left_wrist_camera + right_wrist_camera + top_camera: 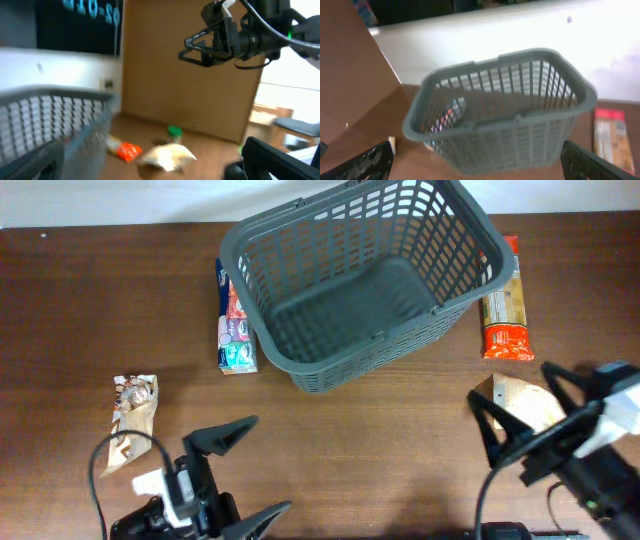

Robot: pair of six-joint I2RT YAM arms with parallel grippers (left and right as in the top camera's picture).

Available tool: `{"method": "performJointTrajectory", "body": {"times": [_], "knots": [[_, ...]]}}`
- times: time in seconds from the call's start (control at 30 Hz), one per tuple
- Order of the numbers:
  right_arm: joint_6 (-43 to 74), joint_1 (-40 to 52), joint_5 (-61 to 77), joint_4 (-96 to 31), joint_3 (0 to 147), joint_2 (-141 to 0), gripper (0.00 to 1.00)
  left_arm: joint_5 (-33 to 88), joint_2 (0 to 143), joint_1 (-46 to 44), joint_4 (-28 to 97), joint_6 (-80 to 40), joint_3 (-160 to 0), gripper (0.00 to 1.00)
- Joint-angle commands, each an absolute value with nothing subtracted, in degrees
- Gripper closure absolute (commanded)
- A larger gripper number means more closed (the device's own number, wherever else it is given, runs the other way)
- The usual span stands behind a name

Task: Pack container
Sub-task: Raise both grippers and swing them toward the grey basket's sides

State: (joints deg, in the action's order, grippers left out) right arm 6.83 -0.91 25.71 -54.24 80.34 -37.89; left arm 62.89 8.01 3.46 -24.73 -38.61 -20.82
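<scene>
Container (450, 240) lies well beyond left tool (268, 464), right tool (512, 382).

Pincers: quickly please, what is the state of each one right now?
Left pincer: open, holding nothing.
Right pincer: open, holding nothing.

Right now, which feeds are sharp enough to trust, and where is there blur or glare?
Overhead: sharp, evenly lit, the container crisp. Left wrist: heavily blurred, the container's lattice smeared, bright washout at right. Right wrist: soft focus, highlights behind the container blown out, lattice readable.
</scene>
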Motion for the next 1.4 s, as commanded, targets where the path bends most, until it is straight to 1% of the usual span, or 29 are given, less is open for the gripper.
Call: {"method": "performJointTrajectory", "body": {"times": [0.0, 0.07, 0.13, 0.3, 0.37, 0.43, 0.53, 0.6, 0.67, 0.8, 0.87, 0.93, 1.03, 1.1, 1.23, 1.37], "knots": [[5.98, -0.38, 25.45, -54.65, 86.52, -39.51, 0.01, 59.24, 9.96, 3.81, -26.63, -37.95, -23.29, 0.01], [6.00, -0.38, 25.45, -54.70, 89.14, -40.16, 0.01, 61.67, 13.17, 3.84, -23.90, -35.07, -26.83, 0.00], [6.02, -0.38, 25.45, -55.02, 91.46, -40.77, 0.01, 64.01, 16.99, 3.90, -18.41, -29.61, -31.57, 0.00], [6.26, -0.38, 25.41, -59.68, 99.04, -44.84, 0.01, 64.23, 29.76, 5.08, 3.42, -11.66, -50.74, 0.00], [6.20, -0.38, 25.45, -64.55, 103.24, -47.94, 0.01, 60.75, 35.05, 5.21, 13.19, -6.00, -60.38, 0.00], [4.71, -0.38, 26.46, -71.85, 108.20, -51.90, 0.02, 54.74, 39.51, 5.21, 23.88, -1.74, -69.73, 0.01], [-1.13, -0.38, 30.37, -85.58, 116.44, -58.74, 0.01, 43.46, 44.34, 5.19, 37.43, -0.34, -81.34, 0.00], [-1.93, -0.38, 30.68, -91.96, 120.18, -61.76, 0.01, 41.12, 45.87, 5.19, 39.27, -0.36, -84.90, 0.01], [-1.67, -0.38, 30.85, -94.74, 121.62, -63.16, 0.01, 41.32, 46.39, 5.08, 39.27, -0.38, -86.19, 0.01], [-0.51, -0.38, 30.83, -94.02, 121.51, -63.72, 0.01, 41.58, 46.39, 5.04, 37.63, -0.36, -86.39, 0.00], [-0.75, -0.38, 30.85, -92.71, 121.51, -63.77, 0.01, 41.47, 46.46, 5.04, 38.94, -0.36, -87.46, 0.00], [-1.30, -0.38, 30.85, -90.94, 121.75, -63.75, 0.01, 38.54, 46.57, 5.04, 42.94, -0.38, -89.45, 0.00], [-1.28, -0.38, 30.79, -88.29, 122.26, -63.77, 0.01, 27.49, 47.44, 5.04, 52.69, 0.16, -93.93, 0.01], [-1.26, -0.38, 30.83, -87.07, 122.63, -64.01, 0.01, 23.92, 48.60, 5.04, 58.96, 2.57, -97.89, 0.00], [-1.26, -0.38, 30.85, -86.50, 123.28, -65.19, 0.01, 25.93, 51.48, 5.04, 66.02, 3.57, -105.38, 0.00], [-1.23, -0.38, 31.14, -86.54, 124.03, -67.46, 0.01, 32.29, 53.91, 5.04, 70.57, 3.68, -111.68, 0.01]]}}
